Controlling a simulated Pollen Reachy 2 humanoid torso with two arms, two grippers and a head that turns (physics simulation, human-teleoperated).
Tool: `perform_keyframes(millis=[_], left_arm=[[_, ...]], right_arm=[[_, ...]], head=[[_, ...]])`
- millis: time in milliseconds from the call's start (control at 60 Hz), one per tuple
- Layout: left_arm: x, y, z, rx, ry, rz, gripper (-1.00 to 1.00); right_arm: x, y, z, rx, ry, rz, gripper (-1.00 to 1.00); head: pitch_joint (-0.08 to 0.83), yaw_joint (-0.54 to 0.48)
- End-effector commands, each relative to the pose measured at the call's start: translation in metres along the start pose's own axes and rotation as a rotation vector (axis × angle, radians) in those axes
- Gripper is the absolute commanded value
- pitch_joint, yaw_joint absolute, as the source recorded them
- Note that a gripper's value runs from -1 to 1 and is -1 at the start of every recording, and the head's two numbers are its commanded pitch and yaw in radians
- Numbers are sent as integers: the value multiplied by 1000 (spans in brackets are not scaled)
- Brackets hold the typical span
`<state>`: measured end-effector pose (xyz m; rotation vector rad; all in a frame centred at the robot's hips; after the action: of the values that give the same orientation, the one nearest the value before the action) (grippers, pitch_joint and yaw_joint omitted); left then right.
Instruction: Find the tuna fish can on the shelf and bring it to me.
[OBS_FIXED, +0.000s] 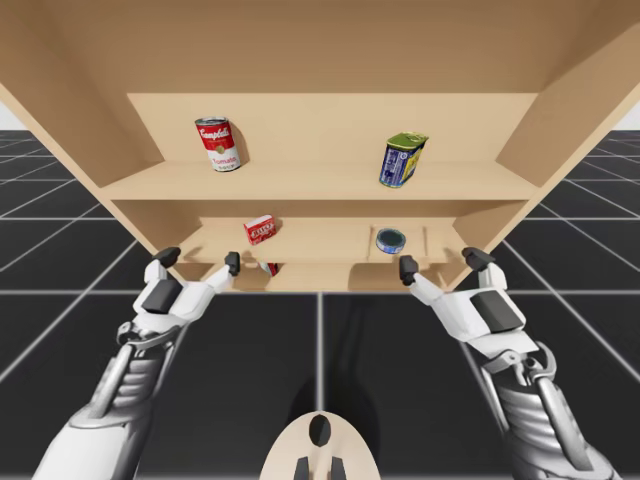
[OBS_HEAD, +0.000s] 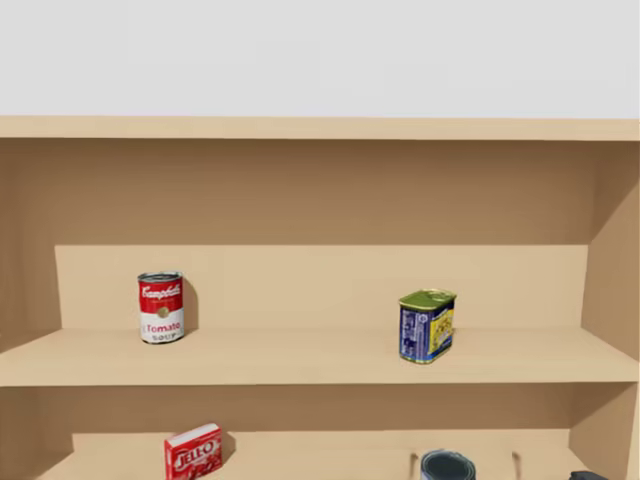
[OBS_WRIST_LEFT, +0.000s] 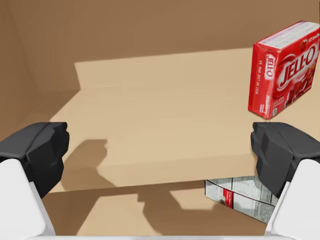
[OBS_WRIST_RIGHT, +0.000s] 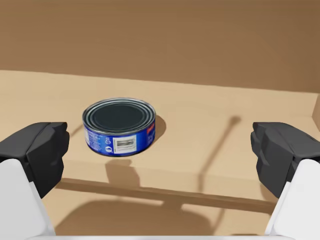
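The tuna can (OBS_WRIST_RIGHT: 119, 126) is a flat blue can with a dark lid. It stands upright on the lower shelf board (OBS_WRIST_RIGHT: 210, 125), ahead of my right gripper (OBS_WRIST_RIGHT: 160, 150) and slightly toward one finger. My right gripper (OBS_FIXED: 442, 263) is open in front of the shelf's edge, apart from the tuna can (OBS_FIXED: 390, 240). The head view catches the tuna can (OBS_HEAD: 447, 466) at its lower rim. My left gripper (OBS_FIXED: 200, 260) is open too, at the lower shelf's left part. Nothing lies between the fingers of my left gripper (OBS_WRIST_LEFT: 160, 150).
A red soup can (OBS_FIXED: 218, 143) and a blue-and-yellow rectangular can (OBS_FIXED: 401, 160) stand on the upper shelf (OBS_FIXED: 320, 182). A red box (OBS_WRIST_LEFT: 285, 70) stands on the lower shelf, ahead of my left gripper. Another printed box (OBS_WRIST_LEFT: 240, 197) lies under that board.
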<state>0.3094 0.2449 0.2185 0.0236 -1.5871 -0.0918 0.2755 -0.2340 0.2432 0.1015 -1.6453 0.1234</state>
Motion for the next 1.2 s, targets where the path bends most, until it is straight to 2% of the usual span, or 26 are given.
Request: perform_keyframes(millis=[17,100,200,417,517,683,833,1000,1067,1167,1200], left_arm=[[-2,-1,0,0,-1,-7,-1000],[-1,-1,1,0,-2,-6,-1000],[-2,-1,1,2,-3,-9,-1000],[-3,-3,4,7,-13,-45,-1000],[-3,-4,5,3,-16,-60,-1000],[-3,-6,6,-4,-18,-74,-1000],[-3,-9,7,-12,-18,-75,-1000],[-2,-10,8,-20,-21,-57,-1000],[-2,-10,8,-21,-22,-54,-1000],[-2,-8,8,-19,-18,-41,-1000],[-2,-8,8,-19,-18,-40,-1000]], right_arm=[[-3,1,2,-29,-31,-22,-1000],[-1,1,2,14,-21,-17,-1000],[0,2,3,4,-15,8,-1000],[-2,3,3,-7,-19,36,-1000],[-5,4,2,-23,-32,90,-1000],[-6,5,2,-19,-30,91,-1000],[-4,6,3,-2,-18,53,-1000],[-4,7,3,-5,-10,52,-1000],[-1,8,3,10,-7,39,-1000],[15,15,5,60,6,-29,-1000],[17,15,6,65,5,-30,-1000]], head=[[-3,-20],[22,-18],[70,-20],[208,-52],[272,-82],[350,-149],[408,-224],[440,-265],[442,-265],[441,-260],[440,-260]])
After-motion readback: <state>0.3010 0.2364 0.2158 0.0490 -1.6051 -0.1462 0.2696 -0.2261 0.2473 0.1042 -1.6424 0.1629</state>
